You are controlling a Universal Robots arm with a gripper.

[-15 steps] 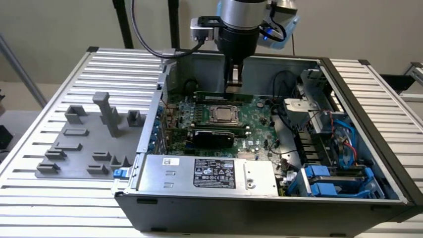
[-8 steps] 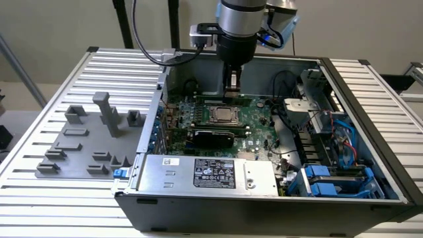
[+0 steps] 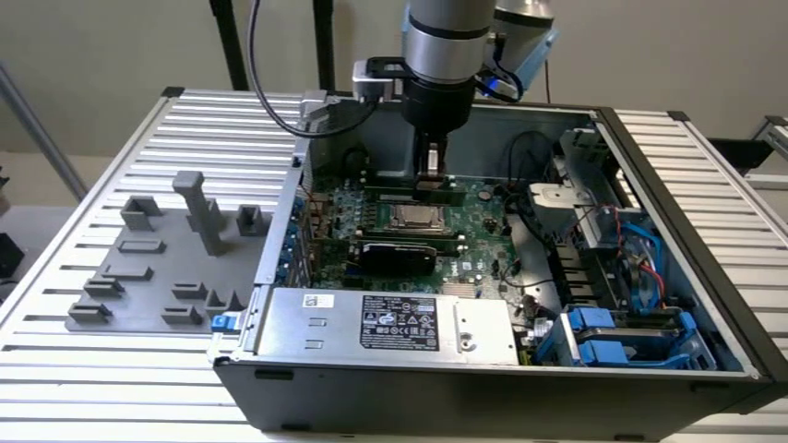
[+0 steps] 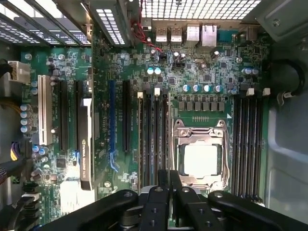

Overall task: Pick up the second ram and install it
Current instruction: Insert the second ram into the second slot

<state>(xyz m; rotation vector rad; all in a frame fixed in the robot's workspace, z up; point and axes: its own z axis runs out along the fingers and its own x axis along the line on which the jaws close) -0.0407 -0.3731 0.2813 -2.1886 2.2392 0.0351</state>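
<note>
The second ram (image 3: 397, 196) is a dark-green stick held on edge in my gripper's fingers above the motherboard (image 3: 474, 263). My gripper (image 3: 431, 185) hangs straight down over it inside the open computer case (image 3: 640, 185), its tips at the stick's top edge. The wrist view has the black fingers (image 4: 162, 192) pressed close together over the slots (image 4: 153, 139) beside the CPU socket (image 4: 199, 159). The tips pinch the stick.
A grey tray (image 3: 148, 314) with plastic blocks lies on the slatted table at the exterior view's left. The power supply (image 3: 382, 323) fills the case's near side. Cables and blue drive bays (image 3: 615, 337) crowd the exterior view's right. More slots (image 4: 248, 144) flank the socket's other side.
</note>
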